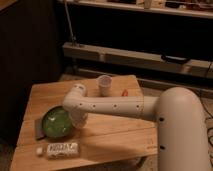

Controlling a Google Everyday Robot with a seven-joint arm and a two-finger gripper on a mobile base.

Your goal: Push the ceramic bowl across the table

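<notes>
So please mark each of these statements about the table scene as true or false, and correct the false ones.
1. The ceramic bowl is green. True.
2. The gripper is at the bowl's right edge. True.
3. The whitish cup lies tipped over inside the bowl. False: it stands upright near the far edge of the table, apart from the bowl.
4. A white bottle lies on its side near the front edge. True.
5. The bowl sits on the floor. False: it rests on the table's left part.
</notes>
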